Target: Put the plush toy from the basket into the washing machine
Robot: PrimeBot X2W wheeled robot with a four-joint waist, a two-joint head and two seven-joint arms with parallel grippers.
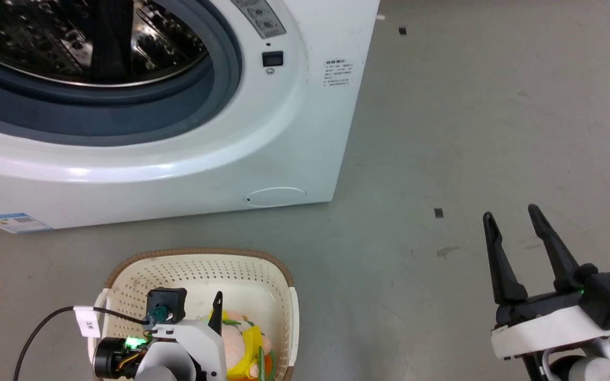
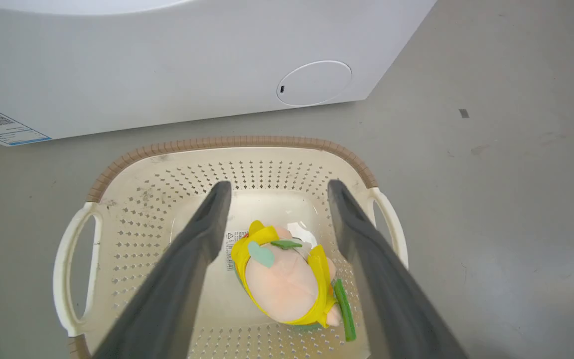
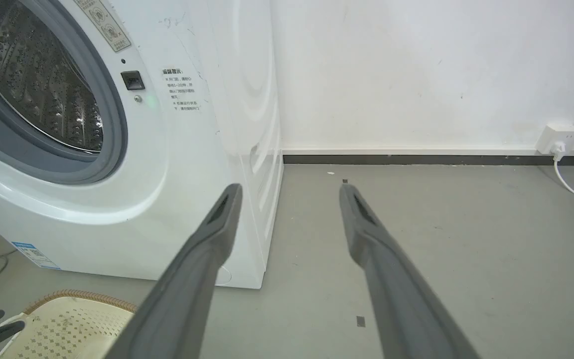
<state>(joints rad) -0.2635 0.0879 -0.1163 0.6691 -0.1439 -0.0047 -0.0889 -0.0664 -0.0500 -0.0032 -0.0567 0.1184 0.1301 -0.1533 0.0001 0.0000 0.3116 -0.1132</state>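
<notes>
Cream perforated basket sits on the floor before the washing machine, with the plush toy inside. My right gripper stands well apart, spread and empty.

Left wrist view: my left gripper hangs wide open and empty directly over the toy, whose long axis slants across the gap.

Right wrist view: the porthole is unobstructed.

I judge the left arm nearer.

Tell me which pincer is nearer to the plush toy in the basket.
Left. The left pincer hangs open just above the plush toy, over the basket. The right pincer is open, far aside over the floor.
</notes>
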